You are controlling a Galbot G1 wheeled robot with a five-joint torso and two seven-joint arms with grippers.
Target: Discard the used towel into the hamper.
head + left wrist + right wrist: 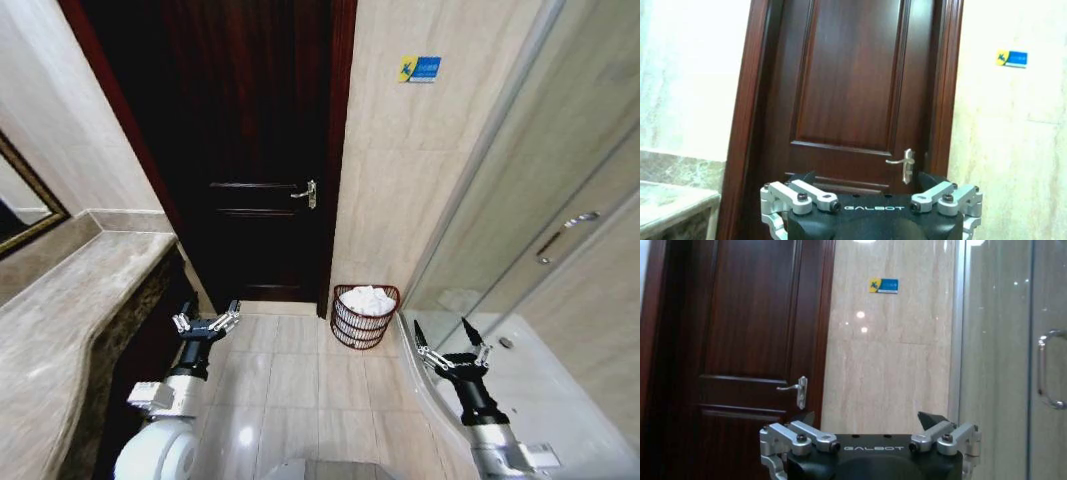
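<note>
You have a round dark reddish-brown wire hamper (364,316) holding a white crumpled towel (367,298) at centre frame, left gripper (207,323) and right gripper (452,353) both spread, empty, lower frame.

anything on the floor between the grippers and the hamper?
Nothing visible. The hamper stands on bare floor tiles by the wall beside the door, white towel already in it. Left gripper and right gripper hang open and empty, short of it.
</note>
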